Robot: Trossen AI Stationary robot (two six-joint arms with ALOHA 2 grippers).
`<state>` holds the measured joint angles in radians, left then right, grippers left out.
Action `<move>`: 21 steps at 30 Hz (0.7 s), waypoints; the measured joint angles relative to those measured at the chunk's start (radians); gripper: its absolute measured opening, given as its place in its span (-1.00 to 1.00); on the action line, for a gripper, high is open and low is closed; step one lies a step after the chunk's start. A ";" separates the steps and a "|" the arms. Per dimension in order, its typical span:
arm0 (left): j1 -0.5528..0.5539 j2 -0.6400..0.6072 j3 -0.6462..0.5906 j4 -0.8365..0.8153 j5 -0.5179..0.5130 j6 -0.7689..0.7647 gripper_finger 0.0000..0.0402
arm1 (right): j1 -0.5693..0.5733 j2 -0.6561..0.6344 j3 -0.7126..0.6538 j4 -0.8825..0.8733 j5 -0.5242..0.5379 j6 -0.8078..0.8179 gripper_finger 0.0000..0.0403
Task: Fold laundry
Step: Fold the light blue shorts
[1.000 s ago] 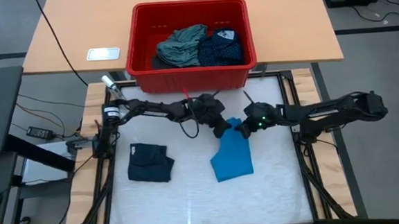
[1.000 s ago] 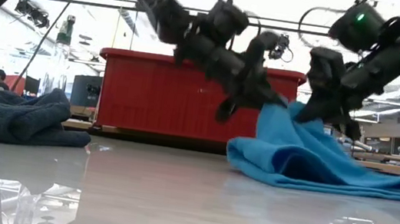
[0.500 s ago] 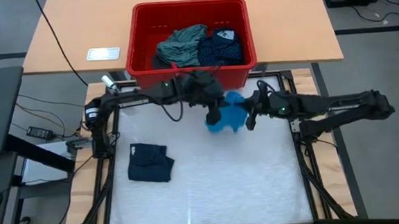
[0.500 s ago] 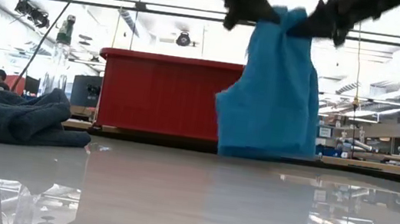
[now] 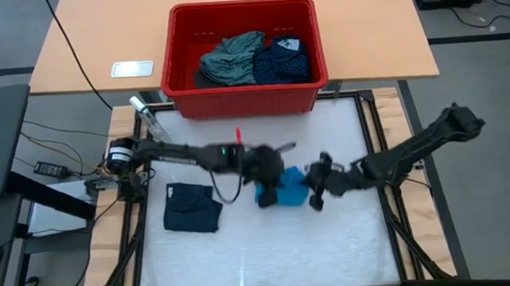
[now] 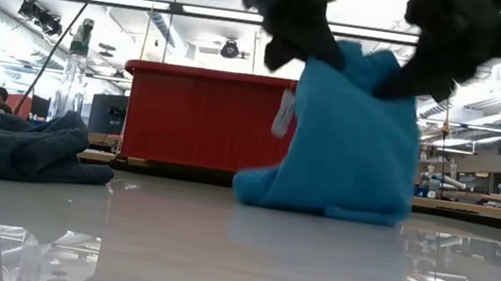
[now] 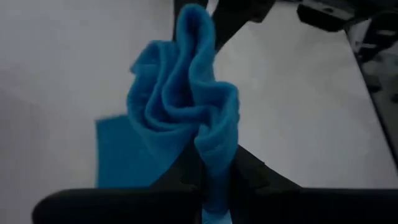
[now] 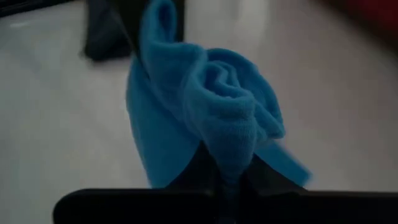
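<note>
The bright blue small garment (image 5: 286,191) hangs between my two grippers near the table's middle, and its lower edge (image 6: 319,206) rests on the table. My left gripper (image 5: 267,175) is shut on its left top corner and my right gripper (image 5: 314,182) is shut on its right top corner. A dark navy small garment (image 5: 191,208) lies folded flat toward the table's left. In the red bin (image 5: 245,95) lie the grey-green shirt (image 5: 231,57) and the navy dotted piece (image 5: 282,61). The charcoal-grey garment cannot be made out. My left gripper pinches the blue garment's top left corner (image 7: 214,155) between its two fingers, where the cloth is gathered into folds of several layers. It comes from above, slanting. The cloth hangs below the fingers (image 6: 296,32) with its lower edge on the table. My right gripper pinches the garment's top right corner (image 8: 231,152) between its two fingers, on a bunched fold of several layers. It comes from above, slanting from the table's right. The cloth hangs slack below the fingers (image 6: 435,63), its bottom resting on the table.
The red bin stands on the wooden desk (image 5: 81,56) beyond the table's far edge. A clear bottle (image 5: 146,115) stands at the far left corner. Bare white table surface (image 5: 270,248) lies toward the near edge. In the low view the dark navy garment (image 6: 17,149) lies at the left.
Both grippers, shut on the blue garment's top corners throughout, lifted it clear of the table toward the bin. They then carried it toward the near edge and down. The garment, earlier spread on the table, now hangs with its lower edge touching down.
</note>
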<state>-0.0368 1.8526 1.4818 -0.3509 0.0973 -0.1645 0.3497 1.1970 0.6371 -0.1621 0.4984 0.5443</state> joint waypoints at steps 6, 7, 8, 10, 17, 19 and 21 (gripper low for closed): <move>-0.073 -0.002 -0.134 0.108 -0.002 -0.083 -0.81 | 0.112 0.132 0.029 0.075 0.027 0.129 -0.90; -0.075 -0.003 -0.134 0.107 -0.002 -0.083 -0.81 | 0.111 0.141 0.041 0.079 0.029 0.136 -0.90; -0.075 -0.003 -0.133 0.104 0.000 -0.086 -0.81 | 0.107 0.151 0.053 0.089 0.024 0.145 -0.90; -0.080 -0.003 -0.133 0.094 0.017 -0.108 -0.81 | 0.098 0.170 0.068 0.106 -0.014 0.189 -0.90; -0.103 0.011 -0.133 0.013 0.048 -0.211 -0.81 | 0.087 0.283 0.076 0.154 -0.142 0.492 -0.90; -0.093 0.015 -0.134 -0.012 0.047 -0.227 -0.81 | 0.079 0.320 0.076 0.179 -0.165 0.544 -0.90; -0.077 0.024 -0.132 -0.050 0.049 -0.263 -0.81 | 0.069 0.349 0.076 0.209 -0.189 0.586 -0.90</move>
<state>-0.1141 1.8768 1.3495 -0.4007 0.1467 -0.4271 0.4188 1.5456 0.7128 0.0464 0.3092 1.1301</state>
